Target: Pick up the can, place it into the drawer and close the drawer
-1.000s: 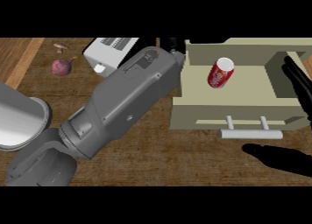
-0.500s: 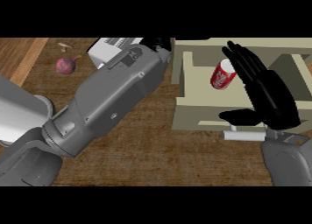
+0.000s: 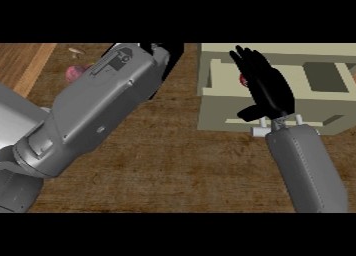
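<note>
The right forearm (image 3: 308,167) enters from the lower right of the frame and goes up, leaning a little to the left. At its end the right hand (image 3: 268,90) lies over the open drawer (image 3: 218,82), in the upper right part of the frame. Its fingers are straight and close together, pointing to the upper left, and the thumb (image 3: 247,113) stands out to the left near the drawer's front wall. The fingers hold nothing.

The can (image 3: 244,79) is inside the drawer, in the left part. Only a small red part of it shows at the left edge of the hand; the rest is hidden behind the fingers. I cannot tell which way its long axis points, or whether the hand touches it.

The drawer's white handle (image 3: 261,131) shows at the front wall, just at the wrist.

The left forearm (image 3: 85,122) is large and crosses the left half of the frame, from the lower left corner up to the top centre. The left hand (image 3: 166,52) is only a dark shape at the top edge, and I cannot tell the state of its fingers.

A small reddish object (image 3: 76,72) lies on the wooden counter (image 3: 173,150) in the upper left, partly behind this forearm.
</note>
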